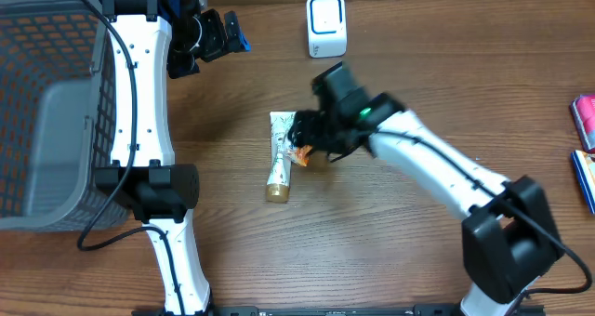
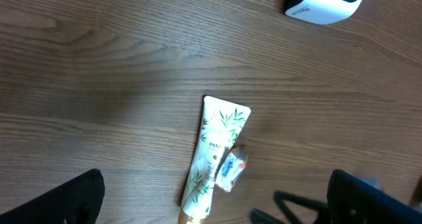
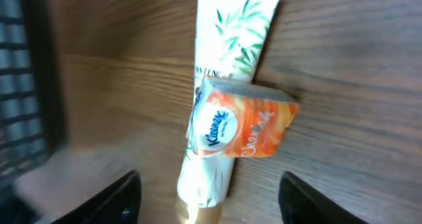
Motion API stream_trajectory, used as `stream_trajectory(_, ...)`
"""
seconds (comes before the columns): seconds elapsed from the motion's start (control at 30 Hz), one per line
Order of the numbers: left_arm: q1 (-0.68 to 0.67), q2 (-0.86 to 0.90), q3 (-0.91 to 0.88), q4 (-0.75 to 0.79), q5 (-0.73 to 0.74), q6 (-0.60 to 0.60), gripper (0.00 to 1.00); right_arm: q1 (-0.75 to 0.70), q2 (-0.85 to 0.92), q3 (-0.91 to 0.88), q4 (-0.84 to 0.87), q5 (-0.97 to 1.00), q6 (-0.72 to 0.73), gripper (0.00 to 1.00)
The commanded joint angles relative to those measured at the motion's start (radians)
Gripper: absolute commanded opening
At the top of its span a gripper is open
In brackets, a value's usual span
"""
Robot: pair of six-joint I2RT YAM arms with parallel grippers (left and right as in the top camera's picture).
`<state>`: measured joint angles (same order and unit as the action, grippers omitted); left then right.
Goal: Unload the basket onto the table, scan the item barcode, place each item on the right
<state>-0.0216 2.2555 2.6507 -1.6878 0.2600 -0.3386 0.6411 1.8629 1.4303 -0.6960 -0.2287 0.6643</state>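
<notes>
My left fingers (image 2: 78, 199) are spread as wide as they go and hold nothing. In the left wrist view they show only as two dark shapes in the bottom corners, with the tube and the tissue pack in view between them. From overhead, that arm sits in the upper left of the frame, next to the grey mesh basket (image 1: 51, 102) and well apart from the items.

My right fingers (image 3: 122, 196) are also apart and grip nothing. In the right wrist view one shows at the lower left and one at the lower right, with the items between and above them. Neither touches an item.

The tube (image 1: 278, 163) lies flat on the tabletop (image 1: 390, 260) near the middle of the overhead frame. It is white with a green leaf print. Its gold cap points to the bottom of the frame and its flat crimped end to the top. The small orange and blue tissue pack (image 3: 242, 128) rests partway on the tube at about mid-length. It hangs off the tube's right side, tilted. From overhead my right wrist covers most of the pack.

The white scanner (image 1: 326, 25) stands at the top centre of the overhead frame, well apart from the tube. Two colourful packages (image 1: 584, 116) lie at the right edge.
</notes>
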Motion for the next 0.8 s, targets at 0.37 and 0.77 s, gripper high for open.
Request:
stream_trajectory(0.37,0.0,-0.011,0.007,-0.002,-0.006,-0.006,1.0,0.159,0.158,-0.005,0.114,0.341,0.282,0.54)
stream_trajectory(0.77,0.002,-0.011,0.008,-0.002,-0.006,-0.006,1.0,0.052,0.115,0.124,-0.162,0.352,0.218,0.1)
